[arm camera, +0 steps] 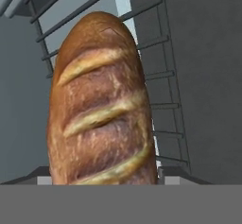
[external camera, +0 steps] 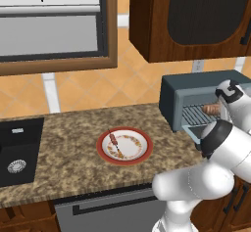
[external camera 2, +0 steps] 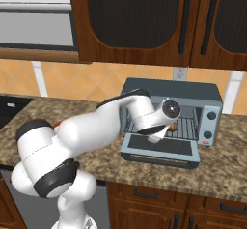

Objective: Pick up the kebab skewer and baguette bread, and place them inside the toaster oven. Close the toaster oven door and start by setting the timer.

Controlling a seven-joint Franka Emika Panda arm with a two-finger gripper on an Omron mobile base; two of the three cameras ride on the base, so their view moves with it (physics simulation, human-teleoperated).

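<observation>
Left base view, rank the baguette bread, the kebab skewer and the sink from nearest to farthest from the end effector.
1. baguette bread: on the rack inside the toaster oven, right where the arm reaches in.
2. kebab skewer: on the plate, mid-counter.
3. sink: far left end.

baguette bread (arm camera: 101, 109): we are seeing a rough, matt golden-brown crust with paler score marks, right before the hand camera.
wire rack (arm camera: 163, 90): we are looking at thin grey metal bars under the loaf.
toaster oven (external camera 2: 212, 100): it is showing smooth blue-grey metal around the hand.
counter (external camera: 73, 172): it is looking like speckled stone.
plate (external camera: 142, 153): it is looking glossy, well left of the arm.
</observation>
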